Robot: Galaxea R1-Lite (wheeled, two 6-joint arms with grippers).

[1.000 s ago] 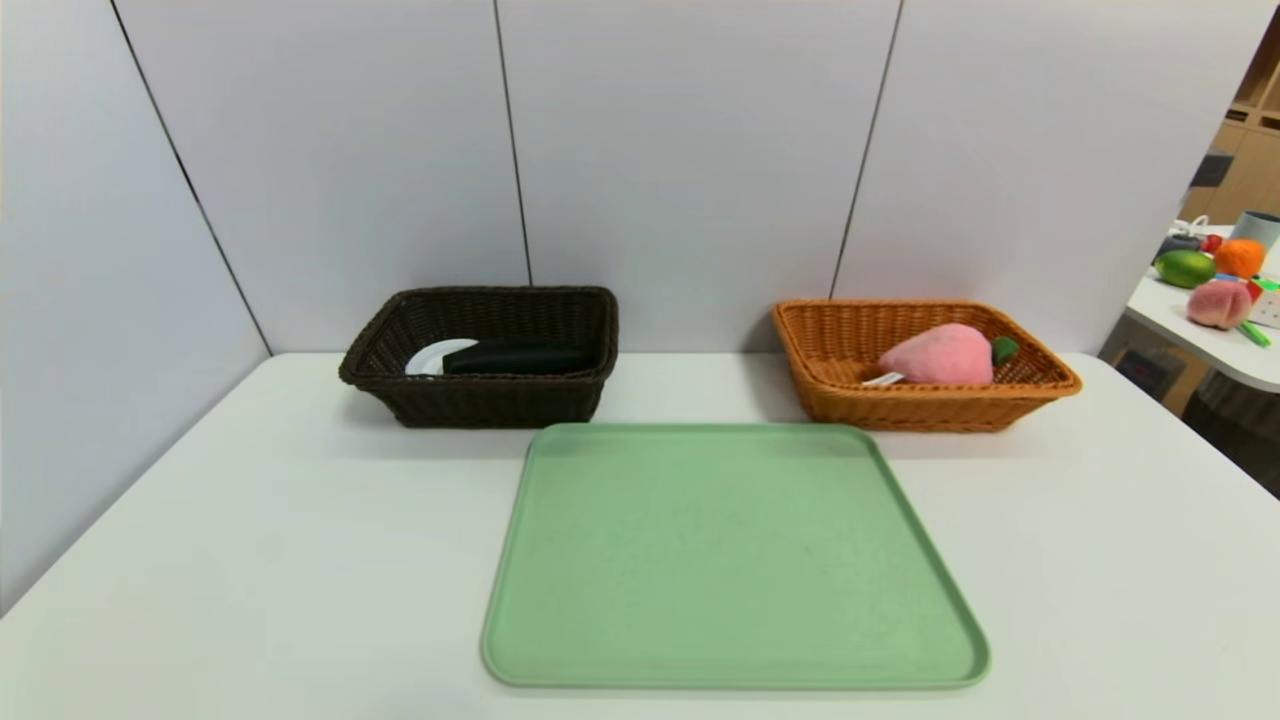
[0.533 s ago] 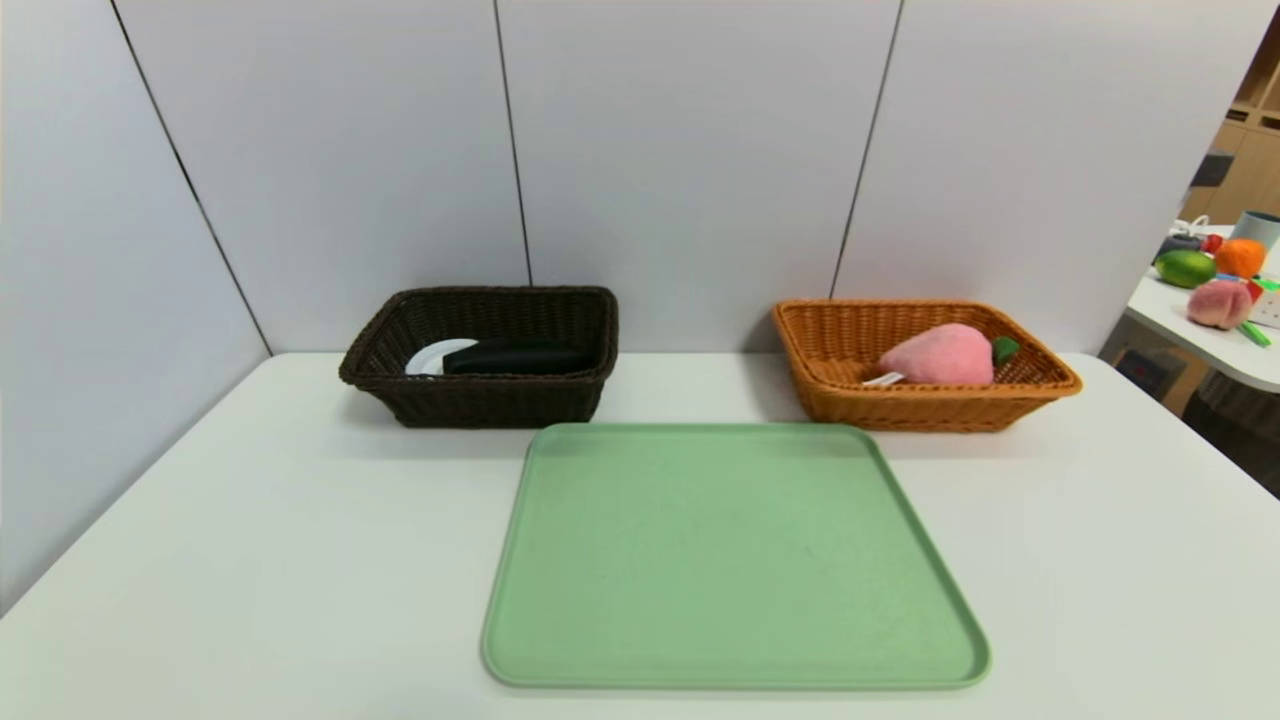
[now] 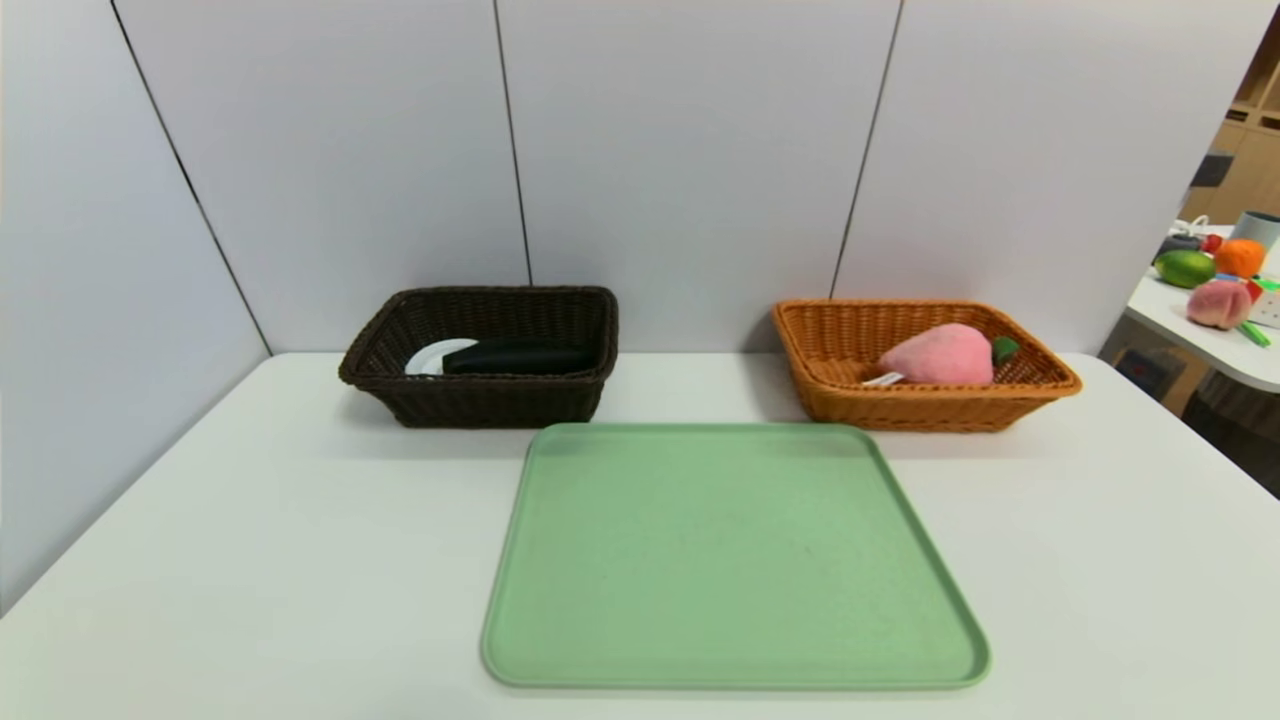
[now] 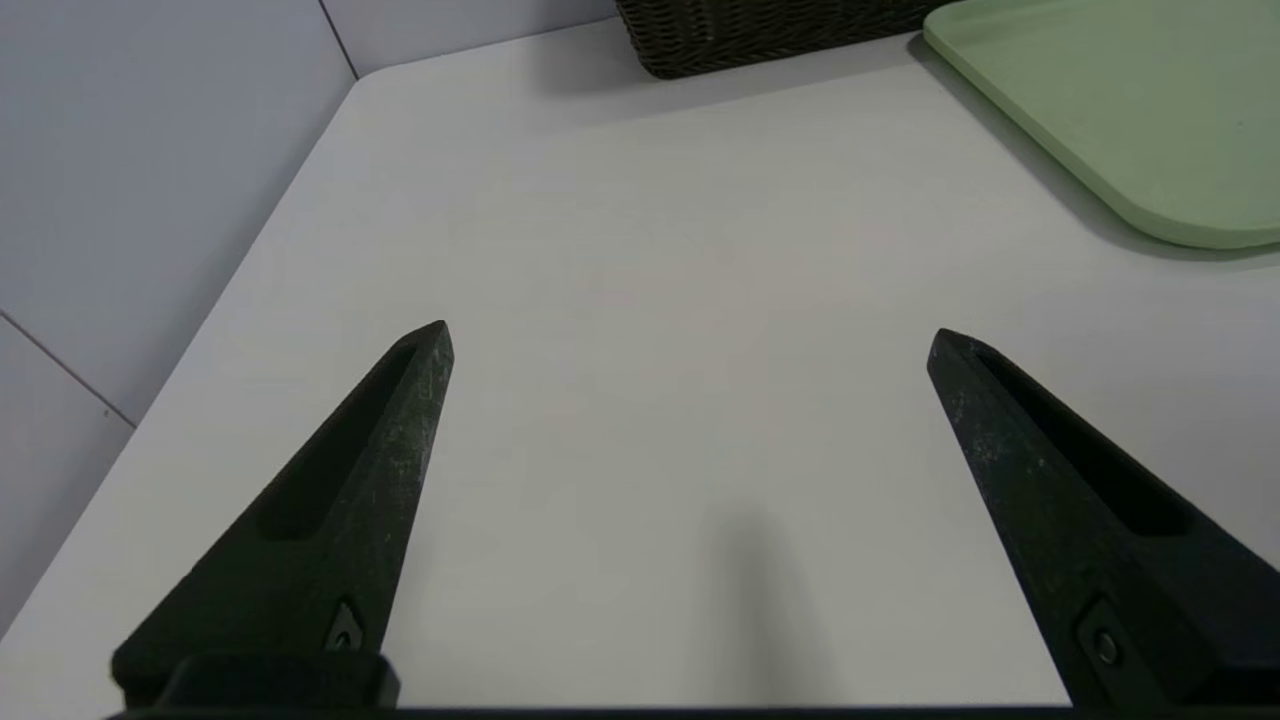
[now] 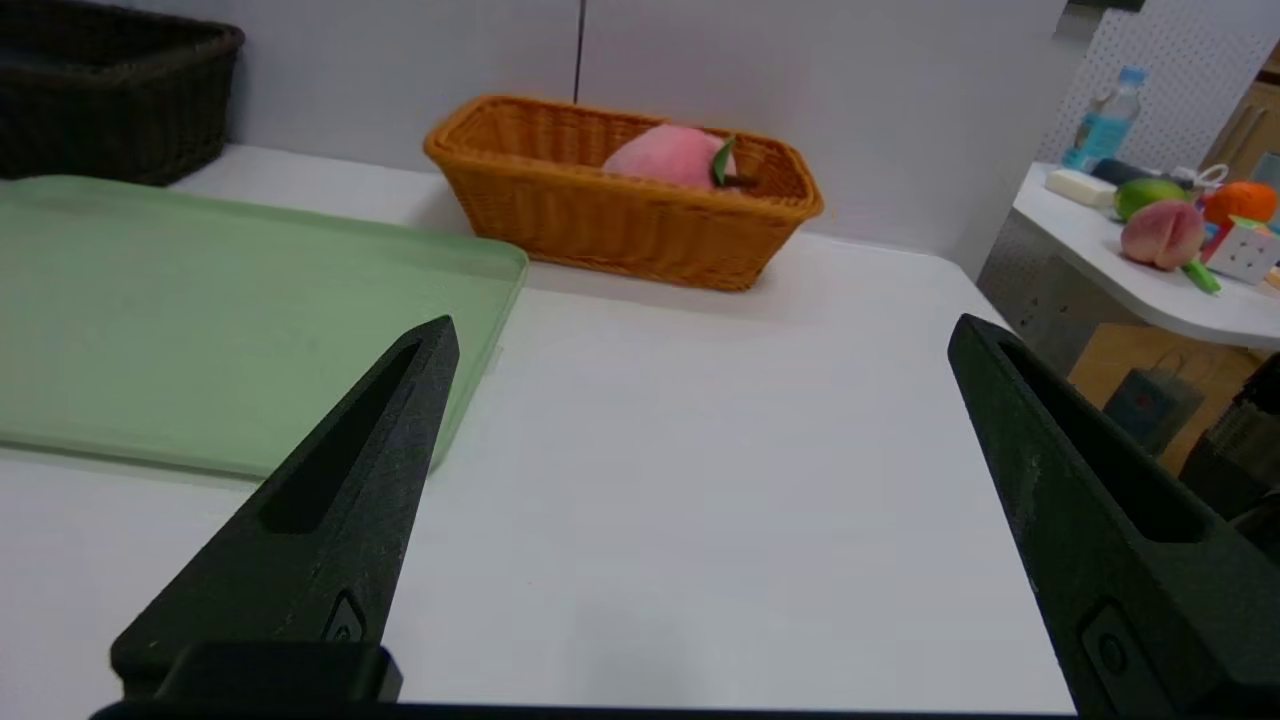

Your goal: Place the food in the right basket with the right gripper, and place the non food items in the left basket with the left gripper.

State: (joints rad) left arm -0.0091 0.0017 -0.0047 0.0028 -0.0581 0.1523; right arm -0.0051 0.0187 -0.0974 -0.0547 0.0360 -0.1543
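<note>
Tray point(image 3: 735, 555), green and flat on the white bench point(image 3: 250, 560), is the landmark. Beyond its far left corner sits the dark basket point(image 3: 500, 405), with a white round item point(image 3: 428, 358) and a black item point(image 3: 518, 357) inside. Beyond its far right corner, the orange basket point(image 3: 930, 408) holds a pink plush fruit point(image 3: 940, 355). Left tool point(image 4: 690, 325), left of the tray, and right tool point(image 5: 705, 318), right of it, both gape wide, gripping nothing.

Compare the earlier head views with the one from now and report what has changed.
Nothing visibly changed. The dark basket, orange basket, pink plush item and green tray all stayed where they were.
</note>
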